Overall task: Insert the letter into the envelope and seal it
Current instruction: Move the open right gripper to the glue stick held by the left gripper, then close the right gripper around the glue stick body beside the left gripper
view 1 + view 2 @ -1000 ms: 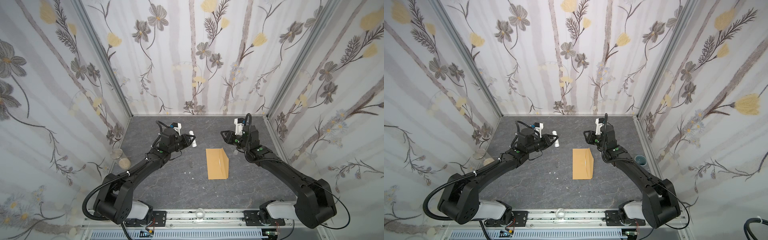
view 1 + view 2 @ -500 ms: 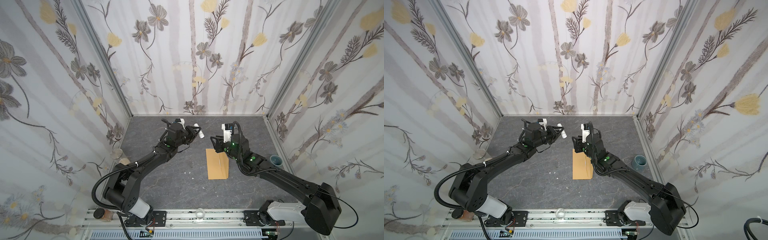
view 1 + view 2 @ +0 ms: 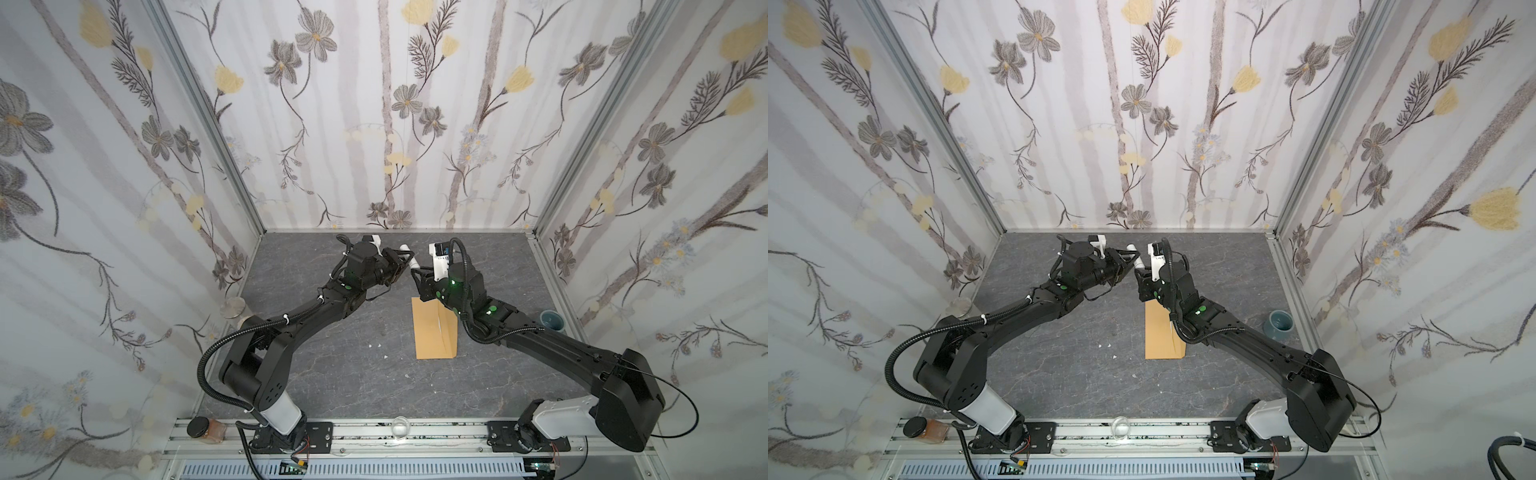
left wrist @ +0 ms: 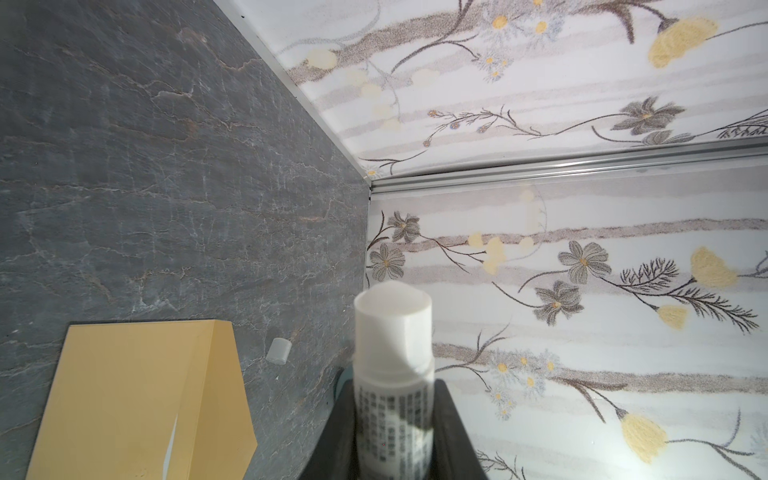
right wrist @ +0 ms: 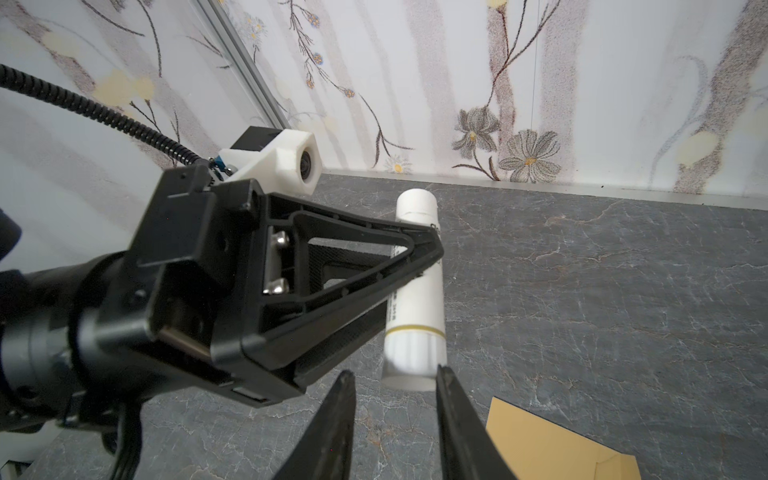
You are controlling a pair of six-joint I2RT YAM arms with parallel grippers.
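The tan envelope lies flat on the grey table, flap open to the right. The letter is hidden. My left gripper is shut on a small white glue stick, held above the table behind the envelope, with its top uncapped. My right gripper faces it, open. The stick's ridged base end sits just at the fingertips, with no grip on it.
A small white cap lies on the table past the envelope. A blue-grey cup stands at the right wall. A jar stands at the left wall. White crumbs lie left of the envelope.
Both grippers moved toward the middle at the back. The left one carried the glue stick rightward. The right one swung left over the envelope's far end, its jaws narrowing at the stick's base.
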